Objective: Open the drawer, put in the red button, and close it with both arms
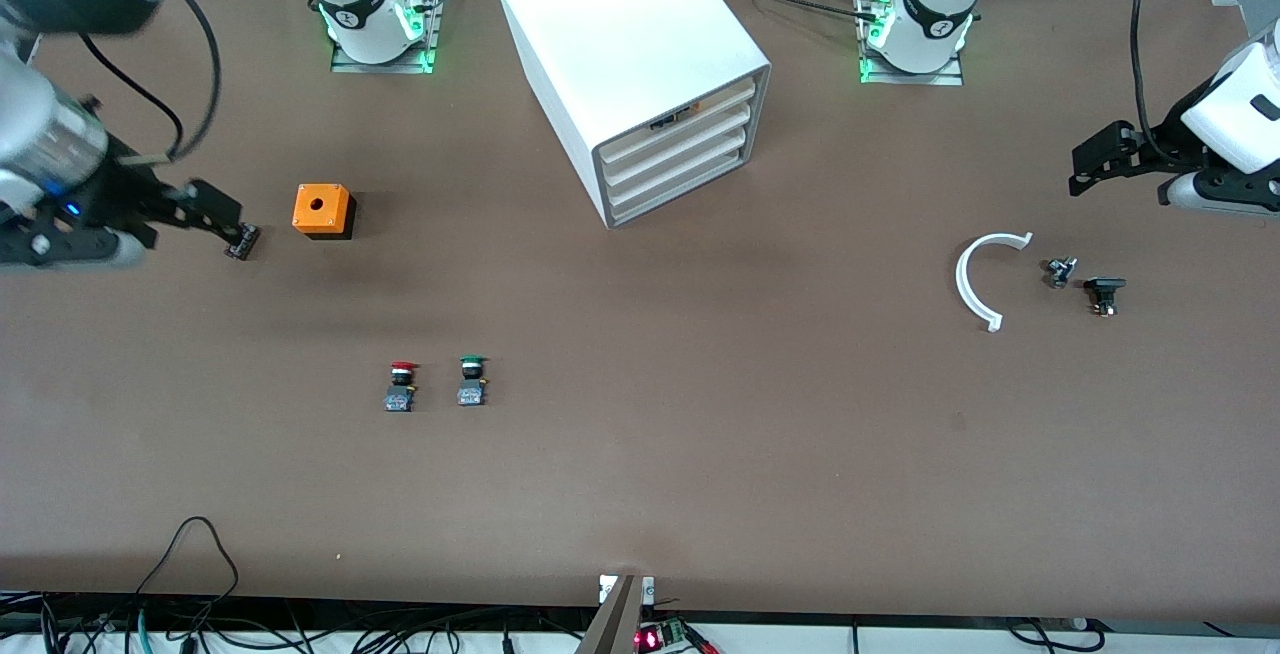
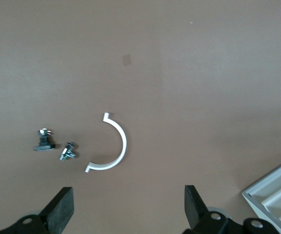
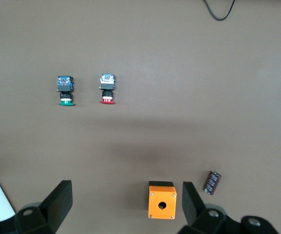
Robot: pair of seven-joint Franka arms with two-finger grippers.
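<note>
Brown table (image 1: 700,454) is lying bare; my left gripper (image 2: 125,204) and right gripper (image 3: 125,202) are hanging wide, empty, well clear of the green button (image 1: 472,381) at three o'clock of the red button (image 1: 401,386).

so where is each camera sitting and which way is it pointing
front view: high across the table, facing both arms' bases; shows the cabinet, red button and both arms.
left wrist view: on the left arm, looking down past its open left end effector at a white curved piece.
right wrist view: on the right arm, looking down past its open right end effector at an orange box.
shared: the right wrist and front views both show the two buttons.
</note>
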